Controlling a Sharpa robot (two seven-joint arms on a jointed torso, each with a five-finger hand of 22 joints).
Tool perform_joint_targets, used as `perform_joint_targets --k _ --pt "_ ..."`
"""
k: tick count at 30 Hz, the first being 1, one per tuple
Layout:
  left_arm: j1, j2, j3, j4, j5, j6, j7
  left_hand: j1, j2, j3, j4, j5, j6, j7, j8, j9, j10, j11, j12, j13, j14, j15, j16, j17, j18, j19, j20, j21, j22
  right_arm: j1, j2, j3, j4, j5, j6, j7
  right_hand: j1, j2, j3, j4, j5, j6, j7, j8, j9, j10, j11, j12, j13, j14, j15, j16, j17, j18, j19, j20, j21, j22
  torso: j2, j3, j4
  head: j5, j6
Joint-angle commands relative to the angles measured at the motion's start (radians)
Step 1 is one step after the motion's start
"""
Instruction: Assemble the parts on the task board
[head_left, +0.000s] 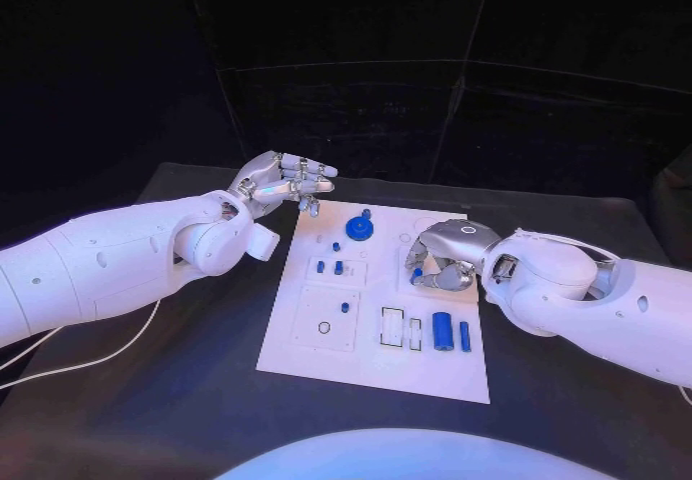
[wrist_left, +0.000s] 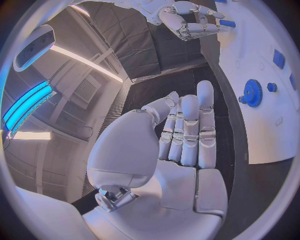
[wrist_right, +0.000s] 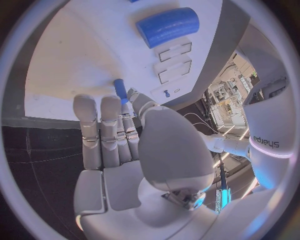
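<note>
The right hand pinches a small blue peg between its fingers, low over the task board, likely to seat it. The left hand hovers off the board's far corner, fingers loosely apart, holding nothing, leaving room. The blue gear lies between both hands.

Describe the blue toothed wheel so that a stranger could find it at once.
Start from the white rectangular task board on the black table. At its far end, near the left robot hand, lies a round blue gear. Its toothed round rim distinguishes it from the plain blue cylinders.
</note>
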Motion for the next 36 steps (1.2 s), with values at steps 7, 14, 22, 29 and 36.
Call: perform_joint_targets --k 7,14,22,29,36 --pt "0.001 0.0 0.001 0.0 0.005 0.017 -0.004 -0.009 -0.002 -0.004 0.0 0.005 0.005 -0.001 0.003 0.001 -0.008 -0.002 0.005 0.001 -0.006 -0.002 -0.006 -0.001 0.012 -0.007 0.001 -0.005 -0.001 0.002 0.009 0.001 -0.007 -0.026 0.054 -0.013 -0.006 -0.023 0.055 0.004 -0.007 0.034 0.001 0.003 0.0 0.031 -0.001 -0.029 -0.001 0.011 0.0 0.007 -0.001 -0.003 0.013 -0.001 0.01 0.007 -0.001 0.0013 -0.0009 -0.002 -0.003" --pt "0.001 0.0 0.001 -0.001 0.005 0.018 -0.004 -0.009 -0.002 -0.004 0.0 0.005 0.005 -0.001 0.003 0.001 -0.008 -0.002 0.005 0.001 -0.006 -0.002 -0.006 -0.001 0.012 -0.007 0.001 -0.005 -0.001 0.002 0.016 0.001 -0.01 -0.026 0.05 -0.009 -0.011 -0.025 0.097 0.004 -0.009 0.059 -0.002 0.005 0.002 0.062 -0.006 -0.039 0.0 0.015 -0.004 0.022 0.012 -0.006 0.023 -0.004 0.022 0.026 -0.001 0.0008 -0.0003 -0.003 -0.004" --pt "0.001 -0.001 0.001 0.0 0.005 0.018 -0.004 -0.009 -0.002 -0.004 0.0 0.005 0.005 -0.001 0.003 0.001 -0.008 -0.002 0.005 0.001 -0.006 -0.002 -0.006 -0.001 0.012 -0.007 0.001 -0.005 -0.001 0.001 0.018 0.001 -0.014 -0.044 -0.012 -0.016 0.021 0.006 0.184 -0.023 -0.057 0.105 -0.013 0.015 0.006 0.125 -0.021 -0.039 0.005 0.035 -0.017 0.093 0.087 -0.02 0.058 -0.016 0.074 0.113 0.0 0.0007 -0.0007 -0.004 -0.006" --pt "0.001 -0.002 0.001 0.0 0.005 0.018 -0.003 -0.009 -0.002 -0.004 0.0 0.005 0.005 -0.001 0.003 0.001 -0.008 -0.002 0.005 0.001 -0.006 -0.002 -0.006 -0.001 0.012 -0.007 0.001 -0.005 -0.001 0.001 0.006 0.001 0.009 -0.05 -0.079 -0.002 0.021 0.006 0.229 -0.046 -0.059 0.122 -0.016 0.016 0.007 0.15 -0.026 -0.042 0.006 0.038 -0.02 0.121 0.113 -0.026 0.07 -0.022 0.101 0.151 -0.003 0.0013 -0.0019 -0.003 -0.008" --pt "0.001 -0.003 0.001 -0.001 0.005 0.017 0.0 -0.01 -0.001 -0.004 0.001 0.005 0.005 -0.001 0.003 0.001 -0.009 -0.001 0.006 0.001 -0.006 -0.002 -0.005 -0.001 0.012 -0.007 0.001 -0.006 -0.002 0.002 -0.027 0.001 0.078 0.034 -0.117 0.01 0.004 -0.004 0.235 -0.048 -0.063 0.125 -0.015 0.014 0.007 0.153 -0.025 -0.047 0.006 0.036 -0.02 0.126 0.116 -0.026 0.069 -0.022 0.106 0.156 -0.004 0.0002 -0.0021 -0.002 -0.005"
